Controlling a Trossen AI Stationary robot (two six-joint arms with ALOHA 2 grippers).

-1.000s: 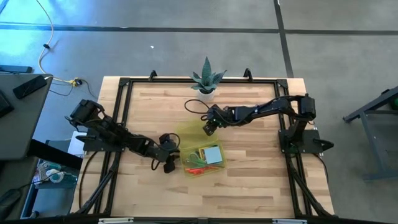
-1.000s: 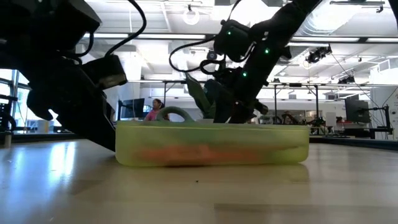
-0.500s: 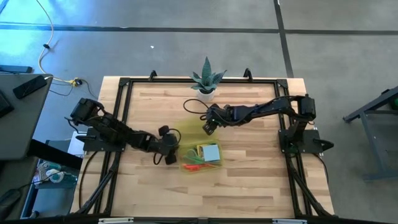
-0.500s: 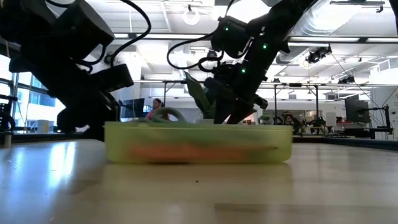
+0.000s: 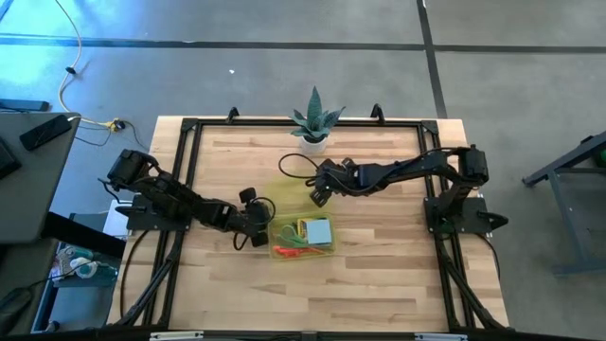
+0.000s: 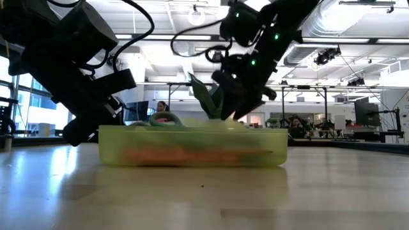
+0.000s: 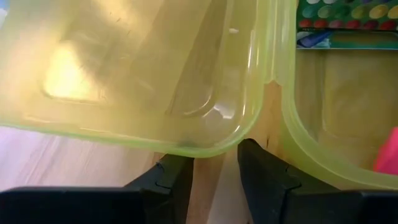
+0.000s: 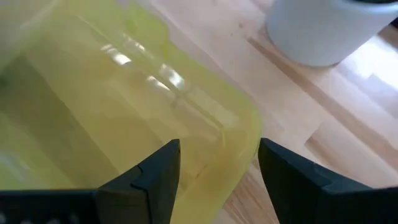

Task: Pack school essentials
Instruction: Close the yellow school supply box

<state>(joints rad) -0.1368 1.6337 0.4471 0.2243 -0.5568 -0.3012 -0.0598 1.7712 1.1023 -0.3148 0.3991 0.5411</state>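
The translucent yellow-green case [image 5: 303,235] rests on the table with its lid [image 5: 292,196] swung open toward the far edge. Inside lie a light-blue notepad [image 5: 320,230], green-handled scissors [image 5: 301,242] and orange and red pens [image 5: 287,252]. My left gripper [image 5: 252,228] is at the case's left side. In its wrist view the fingers stand narrowly open below the lid's corner [image 7: 208,146], beside the tray wall [image 7: 292,137]. My right gripper [image 5: 320,195] hovers part open over the lid's far right corner [image 8: 245,134]. My left gripper comes slanting down from the table's left at the gap between lid and tray; its fingertips [image 7: 261,165] reach the lid's rounded corner, but I cannot tell whether they touch it. My right gripper has its fingers on either side of the lid's corner; I cannot tell whether they touch it.
A spiky green plant in a white pot [image 5: 314,125] stands at the far edge, just beyond the lid; its pot [image 8: 336,25] shows close to my right gripper. Bare wood lies near and right of the case. Black frame rails border the table.
The case has slid toward the far edge and a little left, turning squarer to the table. My left gripper has moved toward the far edge alongside it, from the case's near left corner to its left side. My right gripper has stayed over the lid.
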